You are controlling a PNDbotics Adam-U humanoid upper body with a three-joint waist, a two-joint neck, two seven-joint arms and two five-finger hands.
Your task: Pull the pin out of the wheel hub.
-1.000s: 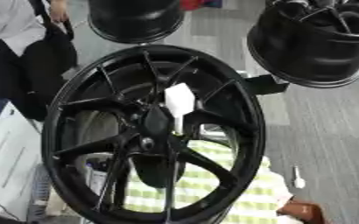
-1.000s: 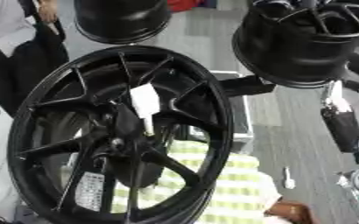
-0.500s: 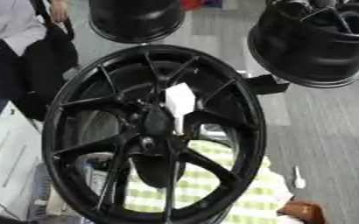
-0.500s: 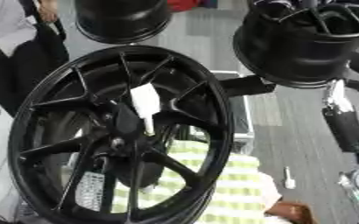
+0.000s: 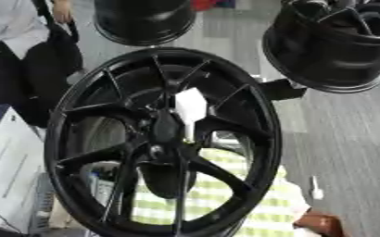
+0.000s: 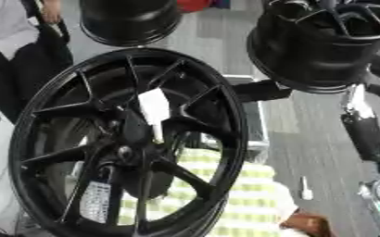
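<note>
The black wheel [image 5: 162, 143] stands upright, its hub [image 5: 162, 132] facing the camera; no pin is discernible. Neither hand shows, so their state is unknown.

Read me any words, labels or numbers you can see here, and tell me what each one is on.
Nothing here can be read.
White tag at the wheel hub: no print shows on it.
Sticker inside the wheel's barrel: marks too blurred to read.
White box at the left: faint lines, too blurred to read.
</note>
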